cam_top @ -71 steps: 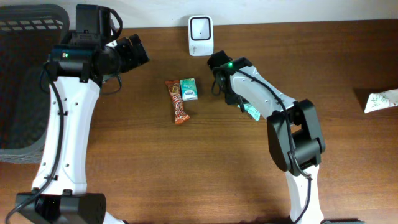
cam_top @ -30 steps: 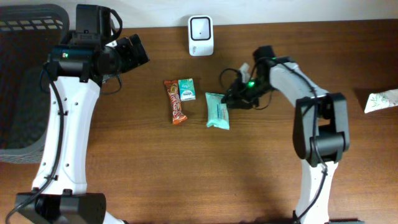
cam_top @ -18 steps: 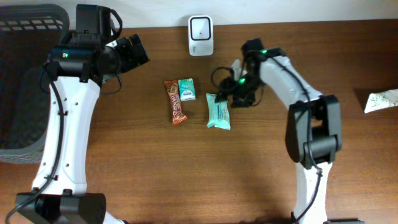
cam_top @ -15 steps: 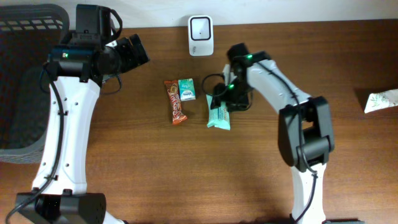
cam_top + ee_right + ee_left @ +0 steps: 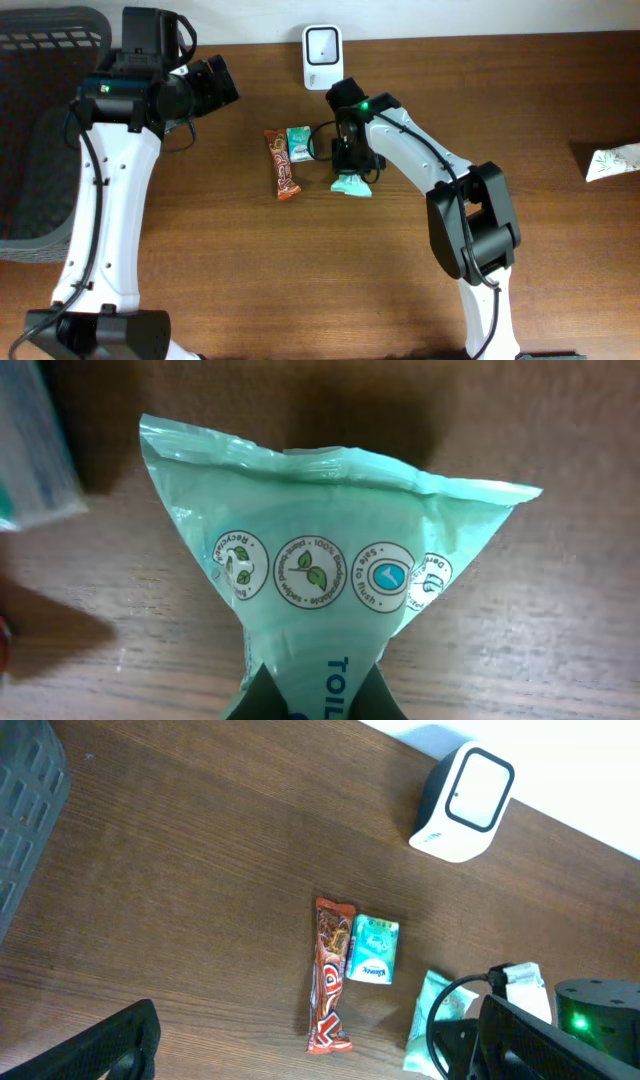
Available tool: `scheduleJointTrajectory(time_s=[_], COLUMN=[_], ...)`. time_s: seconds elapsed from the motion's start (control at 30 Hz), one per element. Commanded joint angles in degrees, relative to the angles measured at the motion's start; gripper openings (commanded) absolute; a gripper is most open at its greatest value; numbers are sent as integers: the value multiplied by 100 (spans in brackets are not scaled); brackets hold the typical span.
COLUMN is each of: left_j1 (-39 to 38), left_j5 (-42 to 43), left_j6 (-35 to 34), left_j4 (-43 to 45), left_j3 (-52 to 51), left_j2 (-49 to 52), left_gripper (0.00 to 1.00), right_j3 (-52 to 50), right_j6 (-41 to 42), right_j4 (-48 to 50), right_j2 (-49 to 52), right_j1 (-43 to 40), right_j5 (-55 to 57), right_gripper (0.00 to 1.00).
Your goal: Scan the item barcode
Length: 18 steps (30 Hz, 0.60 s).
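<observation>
Overhead, a dark basket (image 5: pixel 40 120) is seen at the far left. The left gripper (image 5: pixel 214 84) is held above the worktop (image 5: pixel 250 270) with its jaws wide apart and nothing between them. Further right, a chocolate bar (image 5: pixel 284 164) and a small box (image 5: pixel 300 143) lie side by side, and the scanner (image 5: pixel 323 57) stands behind them at the back edge. Just right of the box is the green pack (image 5: pixel 352 184). The right gripper (image 5: pixel 349 160) is set over it with its jaws clamped together on the film, which is drawn into a pinch in the right wrist view.

The step in hand is judged to be the pick-up for scanning. It is best done by lifting straight up so that the box close by is not dragged. The barcode face should then be turned toward the scanner window and held steady. Only a fold of film is gripped, so quick swings should be avoided.

No barcode is shown on the visible face, so its side cannot be told. Most of the pack is covered by the arm overhead, and its lower part is cut off in the wrist view. A packet (image 5: pixel 610 160) at the far right edge is cut off too.
</observation>
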Motion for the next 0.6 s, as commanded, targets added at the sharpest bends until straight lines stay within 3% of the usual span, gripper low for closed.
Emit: scheduleJointTrajectory(time_s=[0.0,0.13,0.3,0.57], left_j1=[24,24,24,24], left_j5=[-20,-20,-20,-20], left_j6=[116,116,116,116], left_j4=[-7,-7,-7,-7], left_j3=[31,31,28,28], left_j2=[-37,-37,-37,-37], left_gripper=[99,99,99,99], right_j3=[852,1631,1572,1572], right_j6=[-238,-1325,-1587,-1541], right_j4=[129,1547,3810,4817], right_j2=[-28,-28,219,909], right_j1=[-116,-138,-138,-245], right_j5=[411,595,719,719], right_gripper=[4,4,4,4])
